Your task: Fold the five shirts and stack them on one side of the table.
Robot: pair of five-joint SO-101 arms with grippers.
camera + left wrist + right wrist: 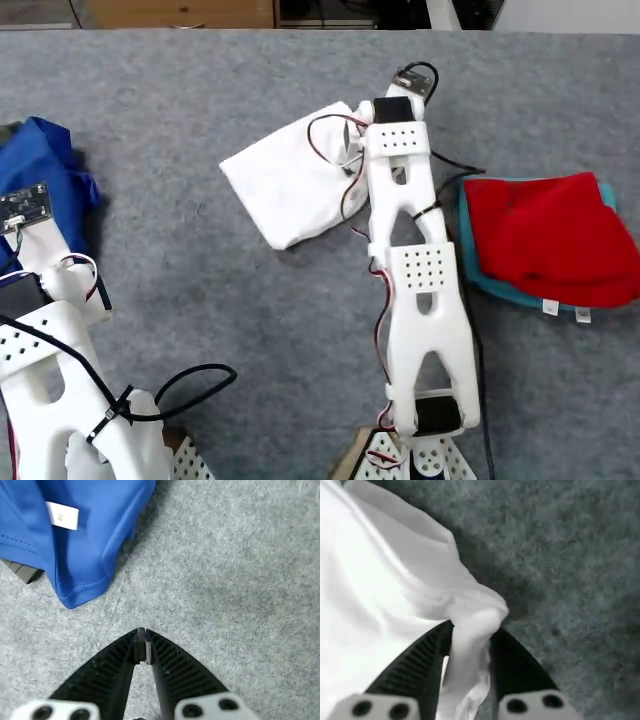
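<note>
Shirts number five: white (285,190), blue (50,165), red (550,235), teal (470,255), dark grey; right jaws clamp white; left jaws closed.

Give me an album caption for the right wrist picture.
The right gripper pinching a bunched fold of the white shirt over the grey carpeted table.

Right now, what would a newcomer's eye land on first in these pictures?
Probably the white shirt lying in the middle of the grey table, with the right gripper pinching its edge. Next comes the bright red shirt lying on a teal shirt at the table's right side. The blue shirt is bunched at the left, near the shut left gripper.
</note>
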